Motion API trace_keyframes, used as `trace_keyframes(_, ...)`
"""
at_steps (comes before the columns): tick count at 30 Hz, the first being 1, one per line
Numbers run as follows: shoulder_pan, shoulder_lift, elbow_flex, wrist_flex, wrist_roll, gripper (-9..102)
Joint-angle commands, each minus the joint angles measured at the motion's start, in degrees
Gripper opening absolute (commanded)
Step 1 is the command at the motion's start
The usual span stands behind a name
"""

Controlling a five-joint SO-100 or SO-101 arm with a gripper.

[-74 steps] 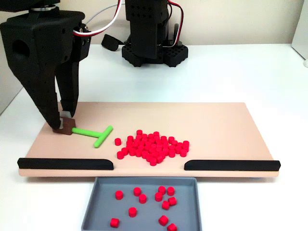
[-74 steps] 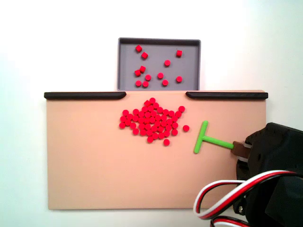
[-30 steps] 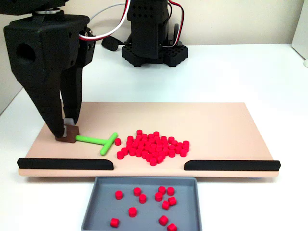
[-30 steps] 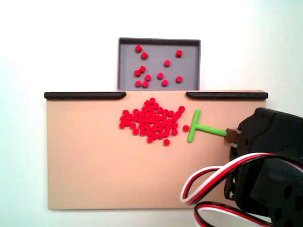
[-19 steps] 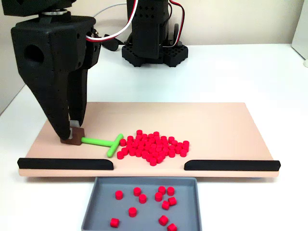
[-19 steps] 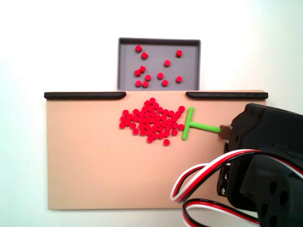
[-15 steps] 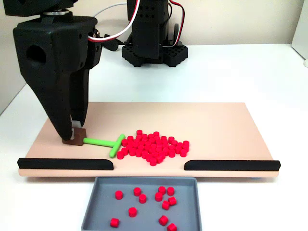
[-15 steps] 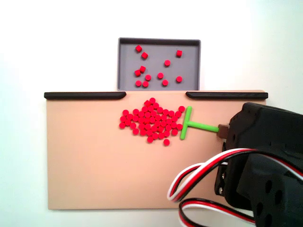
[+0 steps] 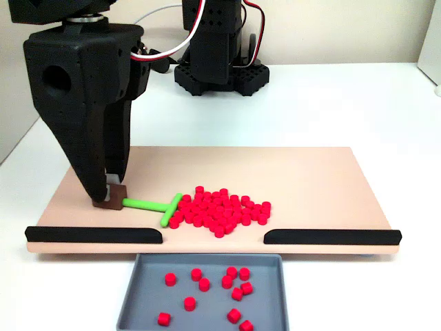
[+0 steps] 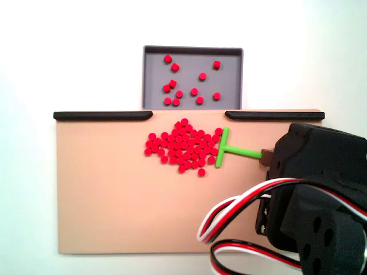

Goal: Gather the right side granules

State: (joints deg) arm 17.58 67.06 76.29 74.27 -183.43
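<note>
The granules [image 9: 219,209] are a heap of tiny red pellets in the middle of the tan board [image 9: 310,179], near its front gap; from above, the granules [image 10: 182,147] lie just below the gap. My gripper [image 9: 110,196] stands at the left in the front fixed view, shut on the brown end block [image 10: 266,154] of a green T-shaped tool [image 9: 148,205]. The tool lies flat on the board. Its crossbar [image 10: 222,146] presses against the heap's right edge in the top fixed view. My black arm body hides the fingertips from above.
A grey tray [image 9: 131,303] holding several red pellets sits beyond the board's gap; it is also the grey tray [image 10: 150,77] at the top from above. Two black rails [image 9: 93,234] [image 9: 332,236] line that board edge. The arm's base [image 9: 217,69] stands behind the board.
My gripper has slid the green tool along the board toward the heap. The crossbar has swept one stray pellet in and now touches the heap's edge.
</note>
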Motion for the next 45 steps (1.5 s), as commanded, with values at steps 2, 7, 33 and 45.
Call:
trace_keyframes(2, -1.0, -0.1, -0.8, 0.1, 0.9, 0)
trace_keyframes(7, -1.3, -0.1, -0.8, 0.1, 1.3, 0)
trace_keyframes(33, -2.1, 0.3, -0.6, 0.6, 2.4, 0)
trace_keyframes(45, -1.5, 1.8, -0.7, 0.8, 2.9, 0)
